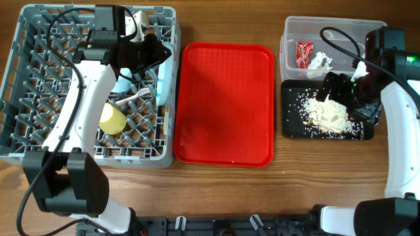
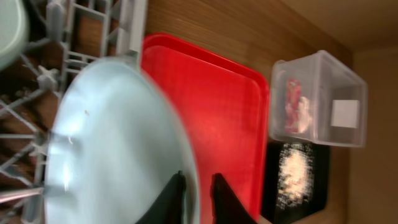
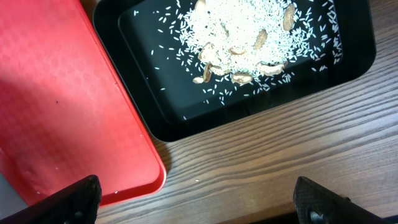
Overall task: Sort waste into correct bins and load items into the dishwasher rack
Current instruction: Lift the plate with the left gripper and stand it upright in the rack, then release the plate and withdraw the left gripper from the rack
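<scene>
My left gripper (image 1: 149, 54) is over the grey dishwasher rack (image 1: 26, 78), shut on the rim of a pale blue-green bowl (image 2: 118, 143) that stands on edge by the rack's right wall (image 1: 164, 82). A yellow cup (image 1: 113, 119), a white fork (image 1: 134, 98) and part of a second bowl (image 1: 123, 83) lie in the rack. My right gripper (image 3: 199, 202) is wide open and empty, near the black tray (image 1: 292, 124) of beige food scraps (image 3: 242, 31). The clear tub (image 1: 328, 29) holds the red wrapper (image 1: 303, 54) and white napkin (image 1: 321, 62).
The red serving tray (image 1: 226, 105) lies between the rack and the bins and looks bare but for a few specks. Bare wooden table runs along the front edge (image 3: 280, 155). My left arm and its cables cross over the rack.
</scene>
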{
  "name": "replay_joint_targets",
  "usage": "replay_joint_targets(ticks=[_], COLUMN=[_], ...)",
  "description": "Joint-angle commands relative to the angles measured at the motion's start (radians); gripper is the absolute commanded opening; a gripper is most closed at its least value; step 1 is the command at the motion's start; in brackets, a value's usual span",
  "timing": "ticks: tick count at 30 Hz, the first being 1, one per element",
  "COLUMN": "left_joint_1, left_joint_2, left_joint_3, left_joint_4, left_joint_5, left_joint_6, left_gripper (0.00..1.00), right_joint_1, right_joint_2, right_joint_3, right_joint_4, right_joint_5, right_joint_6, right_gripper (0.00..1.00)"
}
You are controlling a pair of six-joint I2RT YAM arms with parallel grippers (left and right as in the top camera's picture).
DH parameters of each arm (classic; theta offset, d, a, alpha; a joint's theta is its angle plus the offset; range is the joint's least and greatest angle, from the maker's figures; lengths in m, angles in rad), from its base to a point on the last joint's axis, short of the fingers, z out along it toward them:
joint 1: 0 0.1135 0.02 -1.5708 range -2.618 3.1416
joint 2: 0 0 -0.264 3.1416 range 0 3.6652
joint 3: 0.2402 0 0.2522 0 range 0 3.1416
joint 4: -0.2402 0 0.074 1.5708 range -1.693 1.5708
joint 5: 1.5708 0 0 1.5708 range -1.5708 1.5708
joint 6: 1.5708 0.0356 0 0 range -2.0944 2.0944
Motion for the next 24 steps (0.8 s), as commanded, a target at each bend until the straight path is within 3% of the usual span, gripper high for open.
replay_joint_targets(ticks=[1, 6, 12, 17, 24], left_joint_1=[0.005, 0.030, 0.026, 0.029, 0.028], left_joint_2=[0.003, -0.067, -0.139, -0.133, -0.145], left_joint_3=[-0.006, -0.004, -0.004, -0.004, -0.006], left_joint_4=[0.009, 0.000, -0.161, -0.391, -0.586], left_joint_5=[-0.102, -0.163, -0.491, -0.540, -0.539], left_joint_6=[0.012, 0.064, 0.063, 0.062, 0.065], left_gripper=[0.35, 0.66, 1.00, 1.00, 1.00], right_joint_1=[0.001, 0.001, 0.104, 0.248, 0.248], right_joint_2=[-0.013, -0.013, -0.013, 0.007, 0.008], right_joint_3=[0.009, 0.009, 0.009, 0.009, -0.006], right_joint_4=[0.000, 0.025, 0.275, 0.539, 0.426], right_joint_5=[0.014, 0.000, -0.060, -0.038, -0.027], right_joint_6=[0.001, -0.001, -0.029, -0.105, -0.072], right_gripper=[1.00, 1.00, 1.00, 1.00, 1.00])
